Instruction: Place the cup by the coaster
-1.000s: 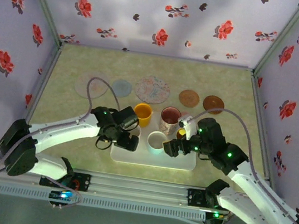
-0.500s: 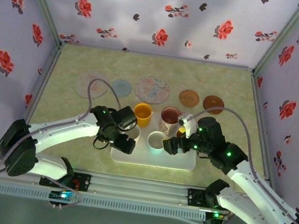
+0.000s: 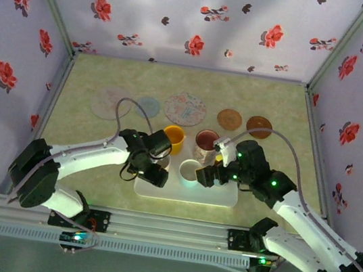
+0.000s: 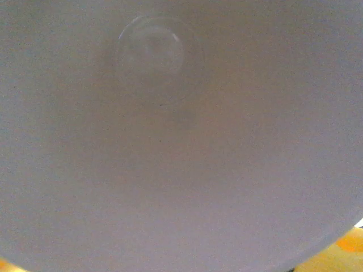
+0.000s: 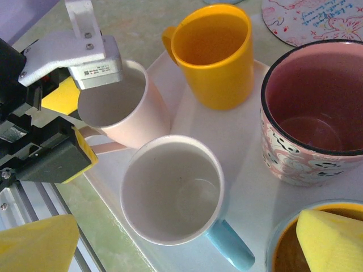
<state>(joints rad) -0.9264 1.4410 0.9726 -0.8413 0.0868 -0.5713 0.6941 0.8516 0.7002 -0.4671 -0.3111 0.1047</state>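
Observation:
A pale pink cup (image 5: 133,122) stands on the white tray (image 5: 187,116), and its inside wall fills the left wrist view (image 4: 181,147). My left gripper (image 5: 99,116) has one finger (image 5: 91,54) at the cup's far rim and the other (image 5: 62,161) by its handle; whether they press is unclear. In the top view it sits at the tray's left end (image 3: 156,171). My right gripper (image 5: 184,241) hangs open above a white cup with a blue handle (image 5: 170,195). Several round coasters, such as a large patterned coaster (image 3: 185,108), lie in a row at the back.
A yellow cup (image 5: 212,54) and a pink patterned mug (image 5: 312,119) stand at the tray's far side. A blue-rimmed cup (image 5: 286,255) sits under my right fingertip. Bare table lies between the tray and the coasters, with flowered walls on three sides.
The left gripper has lowered a little onto the pink cup and its jaws have narrowed. The right arm has barely moved.

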